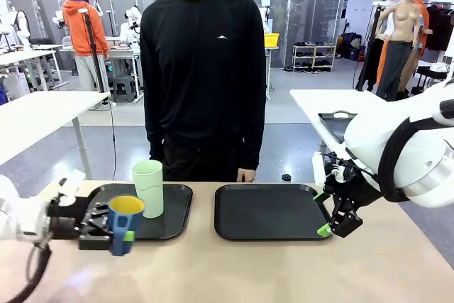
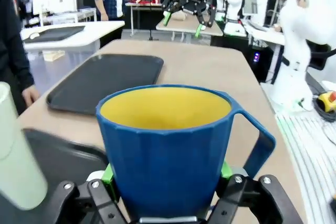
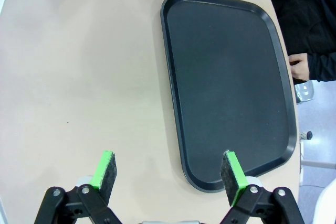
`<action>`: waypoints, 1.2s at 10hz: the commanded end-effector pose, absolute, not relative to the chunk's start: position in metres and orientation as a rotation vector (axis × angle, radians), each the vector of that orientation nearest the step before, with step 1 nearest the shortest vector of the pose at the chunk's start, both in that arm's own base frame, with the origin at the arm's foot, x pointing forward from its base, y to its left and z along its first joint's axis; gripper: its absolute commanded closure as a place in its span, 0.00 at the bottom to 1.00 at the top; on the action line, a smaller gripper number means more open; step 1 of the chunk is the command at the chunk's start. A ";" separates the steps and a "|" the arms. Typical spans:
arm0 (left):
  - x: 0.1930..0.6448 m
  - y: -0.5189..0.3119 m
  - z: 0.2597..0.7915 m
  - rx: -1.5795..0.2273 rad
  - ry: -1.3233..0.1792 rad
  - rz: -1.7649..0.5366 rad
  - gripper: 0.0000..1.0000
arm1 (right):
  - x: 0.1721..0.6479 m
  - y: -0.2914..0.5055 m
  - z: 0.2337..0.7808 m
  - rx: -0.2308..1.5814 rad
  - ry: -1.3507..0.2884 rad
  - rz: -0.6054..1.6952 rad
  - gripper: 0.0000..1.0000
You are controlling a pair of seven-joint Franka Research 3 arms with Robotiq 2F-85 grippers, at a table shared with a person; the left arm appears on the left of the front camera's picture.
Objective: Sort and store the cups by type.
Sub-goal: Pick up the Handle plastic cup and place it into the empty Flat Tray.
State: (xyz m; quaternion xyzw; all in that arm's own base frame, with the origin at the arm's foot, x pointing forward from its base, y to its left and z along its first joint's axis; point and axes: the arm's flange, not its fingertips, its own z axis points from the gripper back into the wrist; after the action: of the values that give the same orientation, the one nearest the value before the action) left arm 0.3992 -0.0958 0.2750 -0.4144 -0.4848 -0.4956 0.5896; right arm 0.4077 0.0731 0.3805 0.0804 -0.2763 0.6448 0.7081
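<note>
Left wrist view: I'm clamping the left gripper point(image 2: 167, 192) around the upright blue mug point(image 2: 168, 150), handle sideways; right gripper point(image 3: 170, 174) hanging released.

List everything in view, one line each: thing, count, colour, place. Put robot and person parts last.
mug: one, blue with yellow inside, at the left tray's near edge, held in the left claw
tumbler: one, pale mint green, upright on the left tray
left tray: one, black, left side of the table
right tray: one, black, middle right of the table, nothing on it
table: one, light wood
left claw: one, black with green pads, shut on the mug
right claw: one, black with green pads, open, over the table beside the right tray
person's hand: one, at the table's far edge
</note>
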 end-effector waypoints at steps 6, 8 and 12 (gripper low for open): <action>0.403 -0.227 0.266 -0.834 -1.317 -0.962 0.26 | 0.406 0.075 0.380 0.169 -0.599 1.414 0.00; 0.413 -0.229 0.274 -0.891 -1.237 -1.092 0.26 | 0.406 0.075 0.380 0.169 -0.599 1.414 0.00; 0.404 -0.246 0.292 -0.860 -1.239 -1.005 0.26 | 0.406 0.075 0.380 0.169 -0.599 1.414 0.00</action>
State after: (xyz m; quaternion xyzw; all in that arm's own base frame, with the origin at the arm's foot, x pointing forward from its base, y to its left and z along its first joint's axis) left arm 0.4030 -0.2268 0.2973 -0.3895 -0.5346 -0.4301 0.6144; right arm 0.4077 0.0729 0.3805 0.0805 -0.2764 0.6446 0.7082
